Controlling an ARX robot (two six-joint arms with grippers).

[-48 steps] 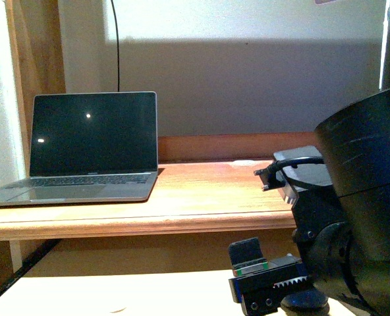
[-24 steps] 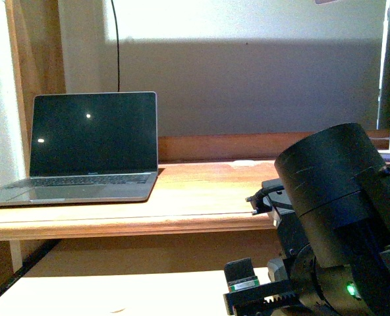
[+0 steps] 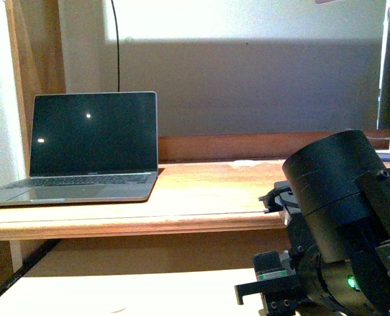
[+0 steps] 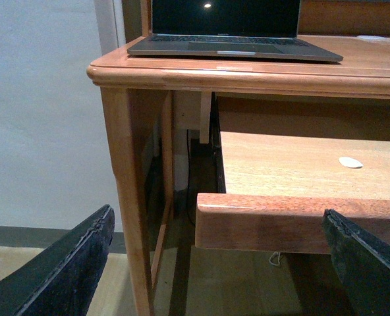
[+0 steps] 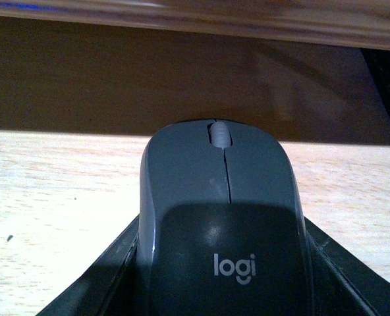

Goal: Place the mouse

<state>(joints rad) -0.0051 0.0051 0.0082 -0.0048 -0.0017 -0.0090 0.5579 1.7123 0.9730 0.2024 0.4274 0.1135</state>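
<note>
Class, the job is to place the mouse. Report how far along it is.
Done: the mouse is gripped between the fingers of the right hand. In hand: that hand holds it low over the pale pull-out shelf. Left: setting it down and letting go; whether it already touches the wood cannot be told. The left hand is open and empty.

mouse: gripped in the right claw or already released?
Gripped: the mouse sits between the right claw's dark fingers, which flank both sides closely. Whether it touches the light wooden surface below: cannot tell.
</note>
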